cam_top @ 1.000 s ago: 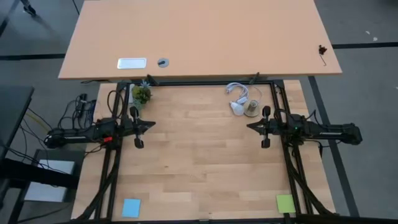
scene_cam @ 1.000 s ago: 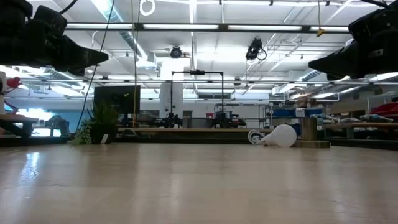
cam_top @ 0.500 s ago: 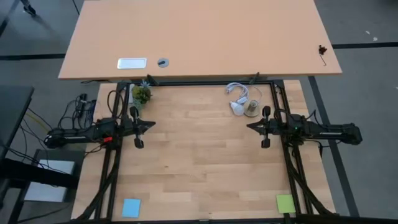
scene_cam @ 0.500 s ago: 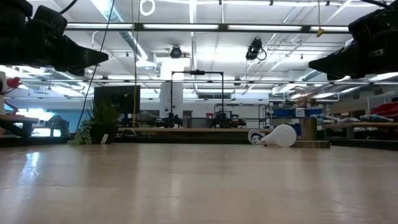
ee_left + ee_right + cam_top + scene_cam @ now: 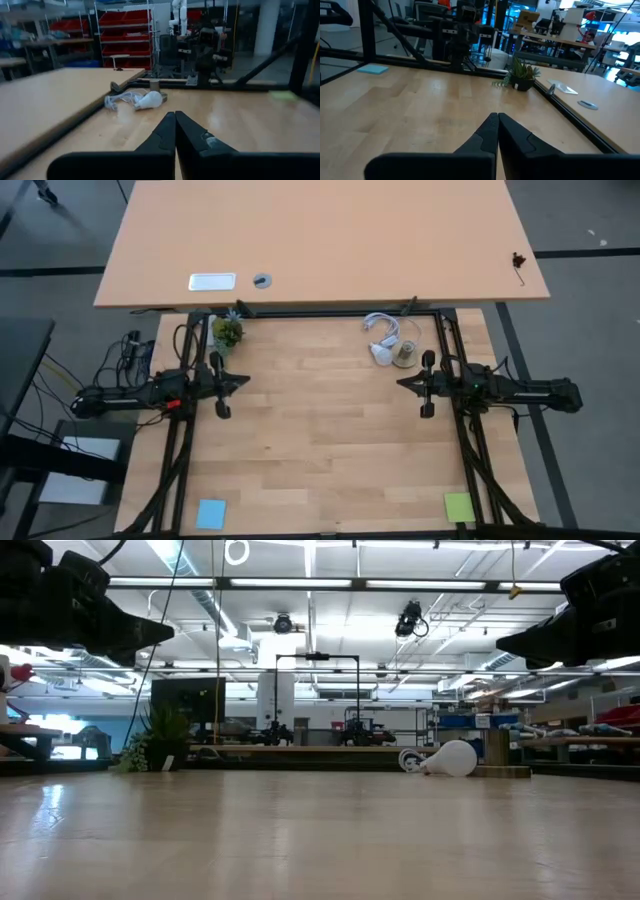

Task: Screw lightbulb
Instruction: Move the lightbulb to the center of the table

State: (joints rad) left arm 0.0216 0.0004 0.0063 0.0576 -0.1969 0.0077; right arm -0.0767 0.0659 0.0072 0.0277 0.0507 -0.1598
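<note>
Smooth pale wooden table (image 5: 320,430), matt white lightbulb (image 5: 381,352), matt black claws

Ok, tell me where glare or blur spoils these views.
Low view: ceiling lights glare brightly, and the lightbulb sits small and far back. Left wrist view: the left tool is soft up close and the background is blurred. High view: evenly lit.

Lightbulb (image 5: 381,352): one, white, lying on wooden table (image 5: 320,430). Coiled white cable (image 5: 380,326): one. Round metal socket disc (image 5: 405,356): one. Small potted plant (image 5: 227,332): one. Sticky notes: two, one blue note (image 5: 211,513), one green note (image 5: 459,506). Robot arms: two, each with one gripper, left gripper (image 5: 244,380) and right gripper (image 5: 401,384). Tables: two, wooden one plus lighter table (image 5: 320,240) behind. On lighter table: one white plate (image 5: 212,281), one round grey grommet (image 5: 262,280), one small dark object (image 5: 517,262).
</note>
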